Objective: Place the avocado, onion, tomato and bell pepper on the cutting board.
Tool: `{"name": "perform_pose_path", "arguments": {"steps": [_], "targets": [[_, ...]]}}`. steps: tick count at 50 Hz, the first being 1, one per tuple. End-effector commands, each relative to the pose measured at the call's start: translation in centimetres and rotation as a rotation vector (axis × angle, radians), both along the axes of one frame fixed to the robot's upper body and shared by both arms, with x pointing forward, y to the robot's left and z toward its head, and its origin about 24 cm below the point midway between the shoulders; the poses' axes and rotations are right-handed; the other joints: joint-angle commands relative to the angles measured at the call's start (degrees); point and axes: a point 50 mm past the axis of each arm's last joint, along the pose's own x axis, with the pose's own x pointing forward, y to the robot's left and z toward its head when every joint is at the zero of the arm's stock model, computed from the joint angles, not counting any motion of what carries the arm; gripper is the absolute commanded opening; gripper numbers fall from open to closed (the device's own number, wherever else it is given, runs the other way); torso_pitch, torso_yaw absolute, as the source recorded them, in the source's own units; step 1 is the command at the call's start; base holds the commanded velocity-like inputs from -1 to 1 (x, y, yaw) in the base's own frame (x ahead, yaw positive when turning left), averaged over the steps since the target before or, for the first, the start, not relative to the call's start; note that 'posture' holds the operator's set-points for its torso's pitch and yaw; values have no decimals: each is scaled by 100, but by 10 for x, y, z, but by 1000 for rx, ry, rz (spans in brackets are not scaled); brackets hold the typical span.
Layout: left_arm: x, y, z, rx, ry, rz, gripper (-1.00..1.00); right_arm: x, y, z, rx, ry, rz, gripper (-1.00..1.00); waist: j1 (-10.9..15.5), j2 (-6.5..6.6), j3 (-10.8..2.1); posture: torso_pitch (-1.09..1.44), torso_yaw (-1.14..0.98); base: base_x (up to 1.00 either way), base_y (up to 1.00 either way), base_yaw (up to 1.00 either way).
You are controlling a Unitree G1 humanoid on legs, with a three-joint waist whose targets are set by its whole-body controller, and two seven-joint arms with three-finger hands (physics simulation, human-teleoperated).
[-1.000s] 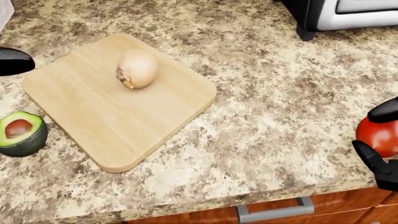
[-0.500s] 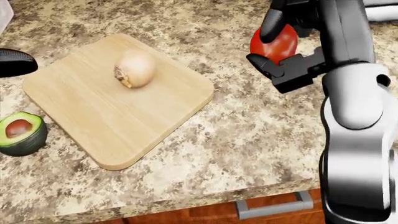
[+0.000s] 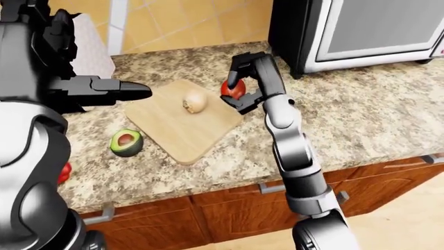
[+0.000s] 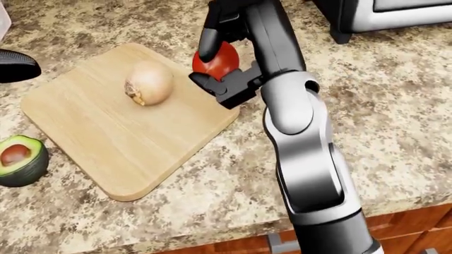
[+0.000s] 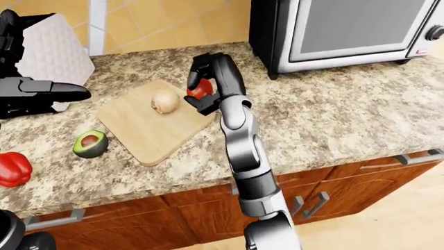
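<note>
The wooden cutting board (image 4: 106,143) lies on the granite counter with the onion (image 4: 148,83) resting on its upper part. My right hand (image 4: 215,61) is shut on the red tomato (image 4: 219,62) and holds it above the board's right edge. The halved avocado (image 4: 19,160) sits on the counter just left of the board. The red bell pepper (image 5: 12,169) lies at the far left of the counter in the right-eye view. My left hand (image 3: 128,89) hovers empty over the counter left of the board, fingers stretched out flat.
A toaster oven (image 5: 340,31) stands at the upper right of the counter. A white box (image 5: 52,54) stands against the tiled wall at the upper left. Wooden drawers with grey handles (image 5: 420,156) run below the counter edge.
My right hand has carried the tomato leftward from the counter's right side to above the board's right edge. The onion, avocado and left hand have stayed in place.
</note>
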Motion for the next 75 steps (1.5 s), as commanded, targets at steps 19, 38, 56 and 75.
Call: {"name": "perform_pose_path", "arguments": {"steps": [19, 38, 56, 75], "targets": [[-8, 3, 6, 1, -67, 19, 100, -17, 8, 1, 40, -48, 44, -66, 8, 25, -139, 0, 0, 0, 0, 0], [-7, 3, 8, 7, -67, 18, 100, -13, 6, -10, 32, -21, 45, -46, 16, 34, -156, 0, 0, 0, 0, 0], [-9, 5, 6, 6, -66, 26, 100, 8, 21, -23, 37, 3, 91, -25, 3, 56, -177, 0, 0, 0, 0, 0], [-8, 6, 6, 6, -64, 32, 100, 3, 18, -21, 38, 1, 79, 100, 25, 44, -182, 0, 0, 0, 0, 0]]}}
